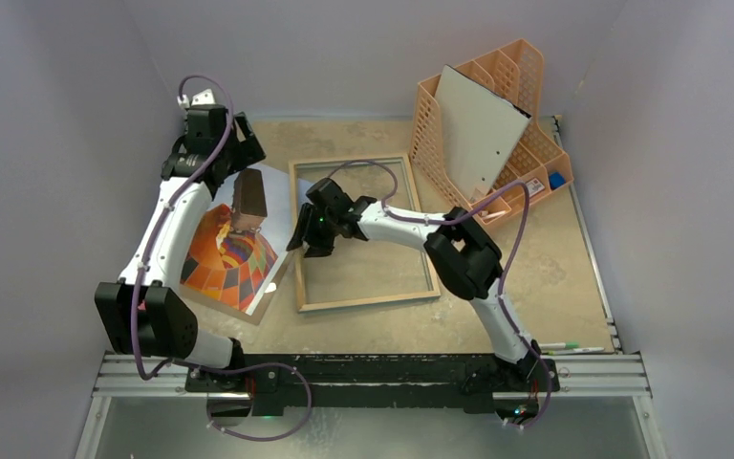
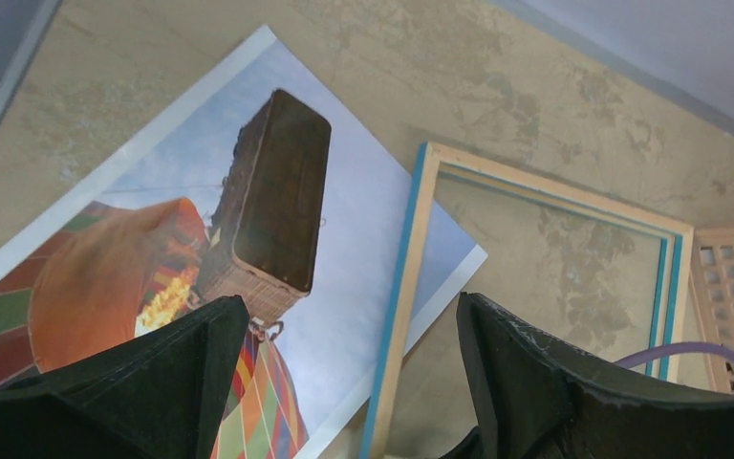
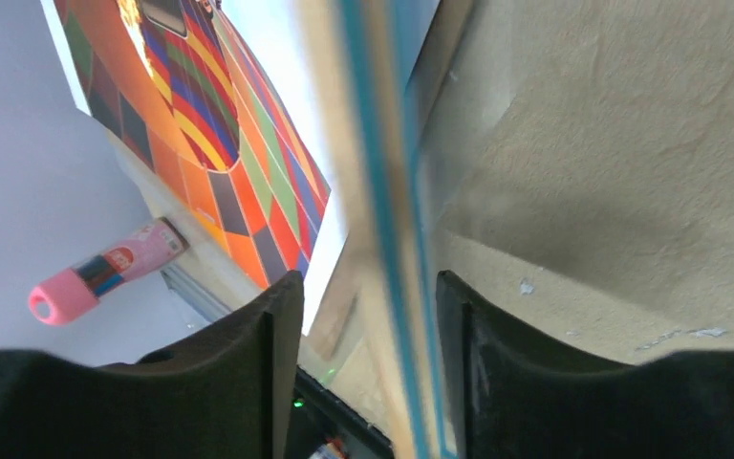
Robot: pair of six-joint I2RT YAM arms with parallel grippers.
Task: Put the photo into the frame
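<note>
The frame (image 1: 363,300) lies flat mid-table, wood-coloured back rim up, with the table showing through its glass. The photo (image 1: 225,258), a hot-air balloon print, lies to its left, and the frame's left rail overlaps the photo's corner (image 2: 344,220). My right gripper (image 1: 306,234) is low over that left rail (image 3: 373,191). Its jaws straddle the rail (image 3: 368,344) and are open, with a gap on the photo side. My left gripper (image 1: 246,145) hangs open above the photo's far end with nothing between its fingers (image 2: 344,382). The rail's blue edge (image 2: 411,277) shows in the left wrist view.
An orange lattice organiser (image 1: 526,143) stands at the back right with a grey-white board (image 1: 478,129) leaning in it. A brown board edge (image 1: 269,304) shows under the photo. A pink marker (image 3: 105,273) lies left of the photo. Pens (image 1: 569,347) lie at the near right edge.
</note>
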